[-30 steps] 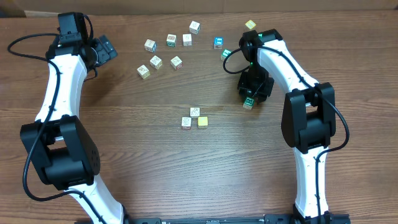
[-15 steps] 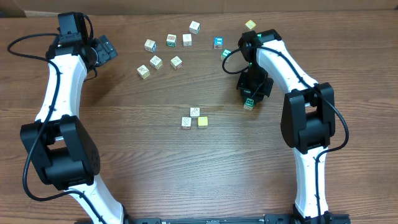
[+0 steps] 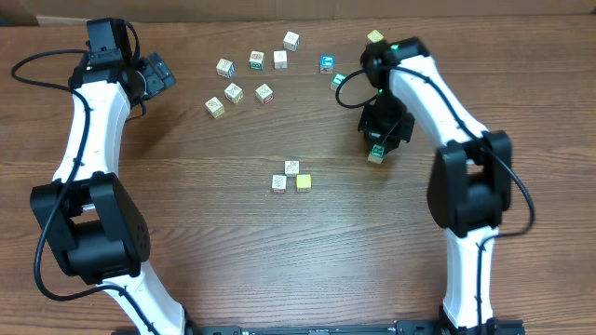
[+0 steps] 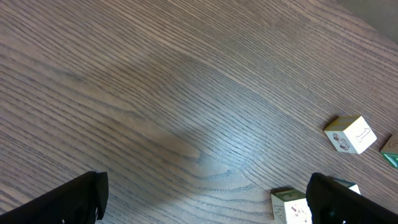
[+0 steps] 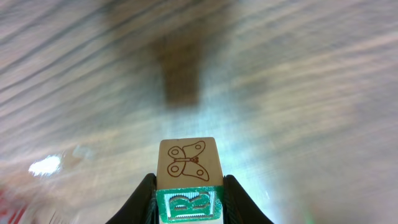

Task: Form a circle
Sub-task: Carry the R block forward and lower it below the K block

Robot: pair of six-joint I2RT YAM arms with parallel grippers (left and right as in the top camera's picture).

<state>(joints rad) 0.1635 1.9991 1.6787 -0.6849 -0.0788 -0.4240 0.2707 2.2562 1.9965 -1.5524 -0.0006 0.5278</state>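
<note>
Right gripper point(image 5: 189, 199) clamped on small wooden butterfly cube with green B face point(image 5: 188, 163), jaws narrower than second ago; right arm raised slightly. Left gripper point(image 4: 205, 199) spread wide, unmoved.

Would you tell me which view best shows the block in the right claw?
The right wrist view: the block sits close up, butterfly face and green B clear. Overhead shows only a speck beneath the right claw; left wrist misses it.

Right gripper point(image 5: 188, 198) clamped small wooden cube point(image 5: 188, 160) between fingers point(image 5: 144, 200), one on each side. Butterfly drawing on cube's far face; green-framed letter B on face nearest camera. Wood surface point(image 5: 298, 93) beyond was blurred; dark shadow point(image 5: 180, 74) lay ahead of cube.
</note>
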